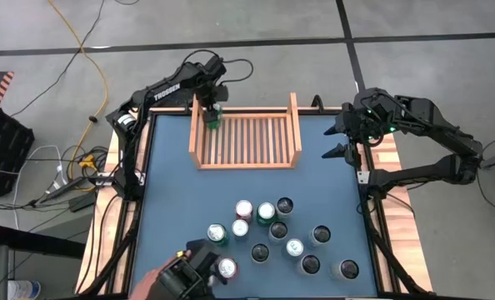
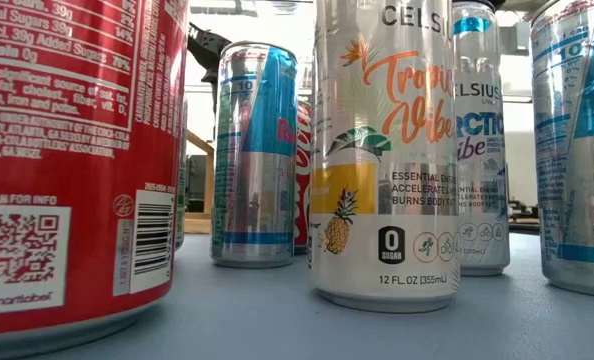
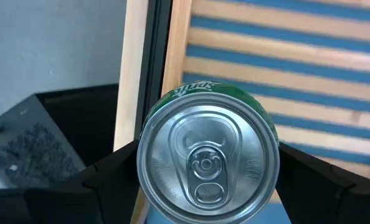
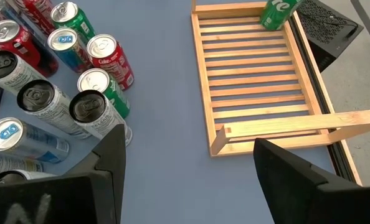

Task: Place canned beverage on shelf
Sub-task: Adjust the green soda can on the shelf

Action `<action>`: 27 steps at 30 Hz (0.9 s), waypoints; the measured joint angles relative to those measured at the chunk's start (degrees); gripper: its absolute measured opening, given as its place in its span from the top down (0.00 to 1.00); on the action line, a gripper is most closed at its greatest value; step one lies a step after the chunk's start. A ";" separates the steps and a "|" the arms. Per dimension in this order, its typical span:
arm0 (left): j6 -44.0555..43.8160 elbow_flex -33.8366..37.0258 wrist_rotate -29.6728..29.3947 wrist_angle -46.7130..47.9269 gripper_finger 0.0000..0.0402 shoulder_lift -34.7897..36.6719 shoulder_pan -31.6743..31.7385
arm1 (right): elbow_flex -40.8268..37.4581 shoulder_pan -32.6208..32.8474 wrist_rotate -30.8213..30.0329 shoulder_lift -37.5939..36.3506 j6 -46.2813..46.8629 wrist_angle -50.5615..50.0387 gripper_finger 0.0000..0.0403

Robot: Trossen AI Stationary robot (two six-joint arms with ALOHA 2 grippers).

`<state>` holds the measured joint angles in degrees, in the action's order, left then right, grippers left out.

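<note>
Left wrist view shows me the left tool (image 3: 207, 180) wide around the green can (image 3: 208, 163); high view places it at the shelf's (image 1: 246, 163) 10 o'clock corner; right tool (image 4: 188, 162) open, empty.

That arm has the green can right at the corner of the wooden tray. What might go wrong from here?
The green Sprite can sits between the left gripper jaws, tight against the shelf side wall. If the jaws catch it while pulling away, it may tip onto the slats. Placed this near the wall, it might also end up leaning on it. The right gripper waits open beside the shelf, so a careless sweep there could shove it.
</note>
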<state>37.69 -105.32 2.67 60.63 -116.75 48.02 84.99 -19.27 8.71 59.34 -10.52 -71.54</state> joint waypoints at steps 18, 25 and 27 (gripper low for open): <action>-2.73 0.66 2.47 -0.71 0.27 -0.56 2.41 | -0.01 0.00 0.00 -0.01 0.00 -0.77 0.35; -3.71 0.66 3.94 -0.93 0.27 -0.57 2.81 | -0.02 0.00 0.00 -0.01 0.02 -1.35 0.35; -3.73 0.66 4.00 -0.95 0.27 -0.57 2.83 | -0.02 0.00 0.00 -0.01 0.01 -1.35 0.35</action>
<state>33.95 -104.66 6.67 59.68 -117.32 50.85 84.97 -19.27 8.71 59.33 -10.52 -72.88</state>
